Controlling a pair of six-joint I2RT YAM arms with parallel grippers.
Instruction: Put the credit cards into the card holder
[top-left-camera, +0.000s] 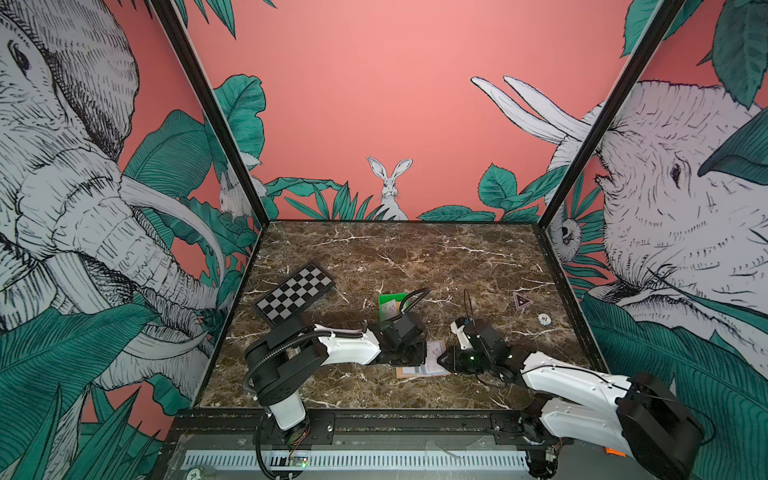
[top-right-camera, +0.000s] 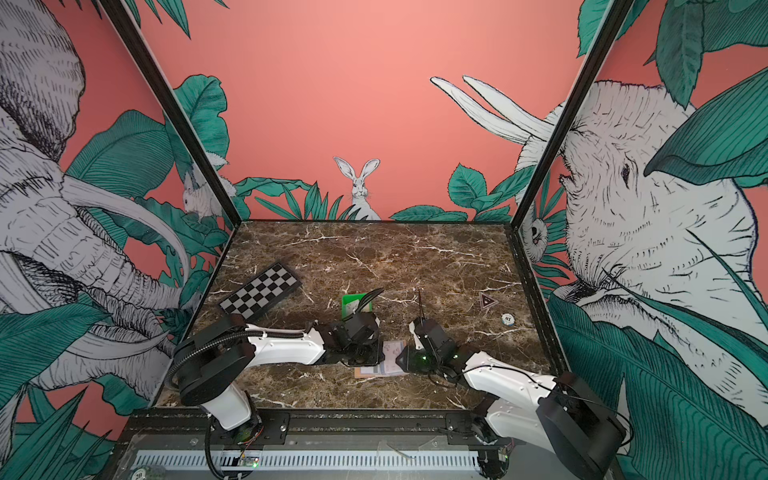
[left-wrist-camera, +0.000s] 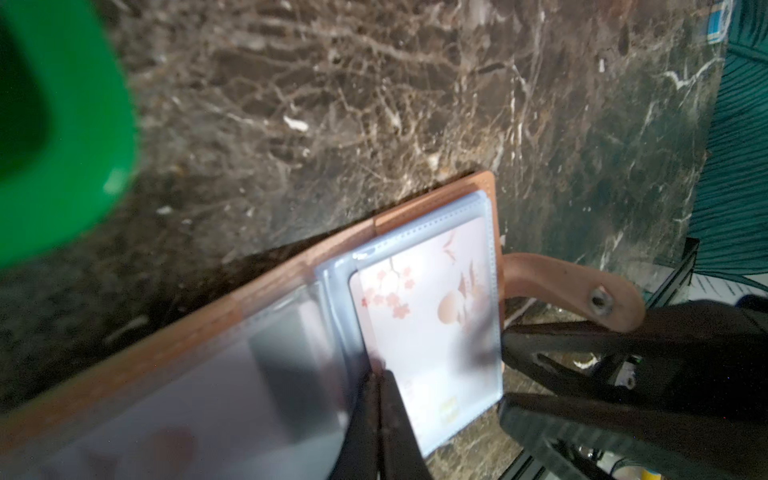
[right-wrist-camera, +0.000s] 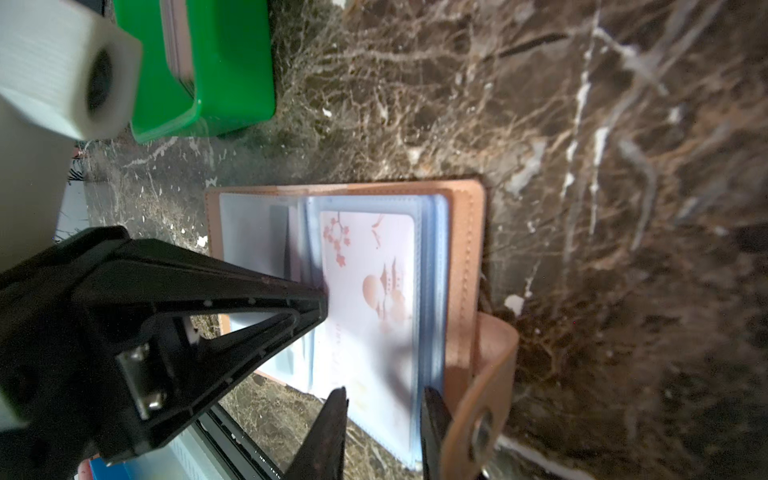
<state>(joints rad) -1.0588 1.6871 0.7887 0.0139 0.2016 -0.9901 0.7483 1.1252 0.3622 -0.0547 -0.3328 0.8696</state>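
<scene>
The tan card holder lies open near the table's front between both grippers, its pale blue sleeves facing up. A white credit card with pink blossoms sits inside the top sleeve. My left gripper is shut, its tip pressing on the sleeve beside that card's edge. My right gripper is open, its fingertips at the sleeve's outer edge, next to the snap tab. More credit cards stand in a green tray.
The green tray sits just behind the left gripper. A checkered board lies at the back left. A triangle sticker and a round chip lie to the right.
</scene>
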